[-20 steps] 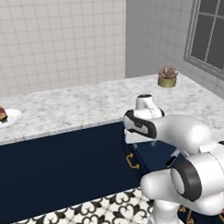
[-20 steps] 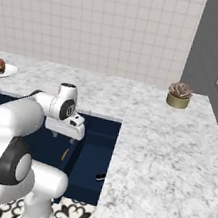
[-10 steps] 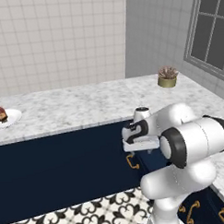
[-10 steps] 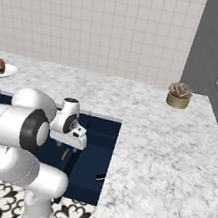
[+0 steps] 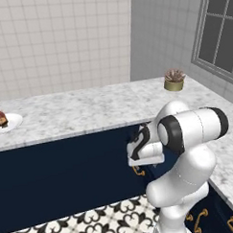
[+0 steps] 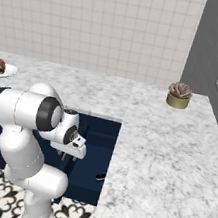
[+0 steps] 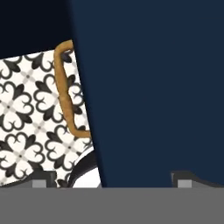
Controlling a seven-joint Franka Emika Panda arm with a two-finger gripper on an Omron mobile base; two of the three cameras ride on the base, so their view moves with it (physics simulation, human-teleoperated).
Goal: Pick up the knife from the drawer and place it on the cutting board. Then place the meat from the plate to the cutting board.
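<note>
The arm has folded lower and tucked in closer to the navy cabinet front than half a second ago, so its wrist now hangs below the counter edge, right in front of the drawer (image 5: 67, 163). In the hand view the gripper (image 7: 111, 181) points down the face of the drawer (image 7: 148, 87), and the brass-gold handle (image 7: 65, 92) curves off the drawer's left edge over the black-and-white patterned floor tiles (image 7: 26, 127). The two dark fingertips sit far apart at the bottom of that view, one over the tiles and one over the navy panel, so the jaws are spread wide with nothing between them. Neither fingertip touches the handle. Back on the marble counter (image 5: 89, 110), the white plate (image 5: 6, 124) rests near the far left end with the reddish-brown meat (image 5: 0, 118) on it, unchanged from before. A small potted succulent (image 5: 174, 80) stands at the counter's far corner by the window (image 5: 220, 32).
</note>
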